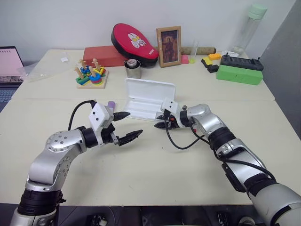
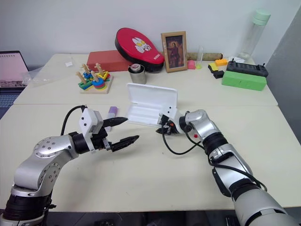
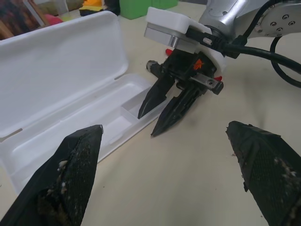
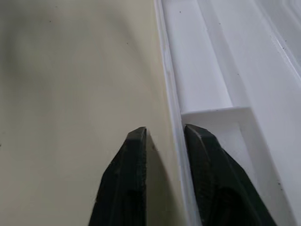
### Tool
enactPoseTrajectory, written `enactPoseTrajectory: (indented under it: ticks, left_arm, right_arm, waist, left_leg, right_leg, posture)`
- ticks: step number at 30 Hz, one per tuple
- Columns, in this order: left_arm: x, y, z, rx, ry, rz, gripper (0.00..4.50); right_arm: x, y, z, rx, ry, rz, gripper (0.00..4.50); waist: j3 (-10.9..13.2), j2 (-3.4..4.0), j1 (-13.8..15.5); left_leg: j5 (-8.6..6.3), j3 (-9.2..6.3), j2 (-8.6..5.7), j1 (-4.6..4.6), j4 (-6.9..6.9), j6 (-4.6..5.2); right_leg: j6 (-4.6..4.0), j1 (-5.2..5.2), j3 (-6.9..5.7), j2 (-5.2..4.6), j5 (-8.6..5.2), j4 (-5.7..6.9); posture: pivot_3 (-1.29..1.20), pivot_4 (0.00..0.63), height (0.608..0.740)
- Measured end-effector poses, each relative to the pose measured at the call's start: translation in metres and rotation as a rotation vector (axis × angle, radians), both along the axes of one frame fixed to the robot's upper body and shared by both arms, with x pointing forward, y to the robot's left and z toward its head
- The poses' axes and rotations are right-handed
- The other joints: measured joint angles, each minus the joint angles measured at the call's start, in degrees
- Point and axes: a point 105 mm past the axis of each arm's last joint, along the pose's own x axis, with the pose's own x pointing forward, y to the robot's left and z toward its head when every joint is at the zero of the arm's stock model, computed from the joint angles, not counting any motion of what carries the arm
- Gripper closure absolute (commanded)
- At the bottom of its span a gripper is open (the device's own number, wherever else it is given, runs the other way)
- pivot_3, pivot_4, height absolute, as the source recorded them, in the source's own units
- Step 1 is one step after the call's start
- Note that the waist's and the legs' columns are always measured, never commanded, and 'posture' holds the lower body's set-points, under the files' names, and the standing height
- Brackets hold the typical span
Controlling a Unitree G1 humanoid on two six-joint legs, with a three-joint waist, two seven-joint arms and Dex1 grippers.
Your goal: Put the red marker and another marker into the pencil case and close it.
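Note:
The white pencil case (image 1: 149, 92) lies open in the middle of the table, lid raised toward the back and the divided tray (image 3: 70, 141) bare. My right gripper (image 1: 160, 124) is at the tray's front right corner. One finger is inside the tray and the other outside, closing on the front wall (image 4: 173, 101). My left gripper (image 1: 134, 123) hovers open just left of the case, pointing at the right gripper (image 3: 148, 125). The lilac marker with a purple cap (image 1: 111, 104) lies on the table behind my left gripper. The red marker is partly hidden under my right gripper's wrist.
Along the back stand a wooden stacking toy (image 1: 91, 74), a metal cup (image 1: 133, 68), a red box (image 1: 103, 55), a red oval pad (image 1: 134, 41), a framed picture (image 1: 169, 45), a green box (image 1: 239, 74) and a tall bottle (image 1: 249, 28). A laptop (image 1: 9, 63) sits far left.

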Motion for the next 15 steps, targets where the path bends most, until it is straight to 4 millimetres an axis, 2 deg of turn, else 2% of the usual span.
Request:
enactPoseTrajectory:
  ticks: [3,11,15]
  left_arm:
    - [0.003,-0.001,0.010,-0.051,-0.020,0.011,0.00]
    - [0.005,0.002,0.015,-0.081,-0.032,0.035,0.00]
    - [-0.006,0.010,0.015,-0.074,-0.008,0.037,0.00]
  right_arm:
    - [0.001,-0.001,0.001,-0.001,-0.006,0.000,4.48]
    - [-0.002,-0.001,0.004,0.008,-0.017,0.018,4.48]
    - [-0.019,-0.005,0.006,0.025,-0.058,0.092,4.48]
  waist:
    - [0.00,0.00,-0.03]
    - [0.00,0.00,-0.26]
    - [0.00,0.00,-0.33]
  left_leg:
    - [0.00,0.00,0.00,0.00,0.01,0.00]
    - [0.00,0.00,0.00,0.02,0.01,0.00]
    - [0.00,0.00,0.00,0.00,-0.01,0.00]
  right_leg:
    - [0.00,0.01,-0.01,0.00,0.00,0.00]
    - [0.00,0.02,0.00,0.00,0.00,0.01]
    - [0.00,0.00,0.01,0.00,0.00,-0.02]
  posture:
    - [0.00,0.150,0.740]
    - [0.00,0.150,0.740]
    - [0.00,0.150,0.740]
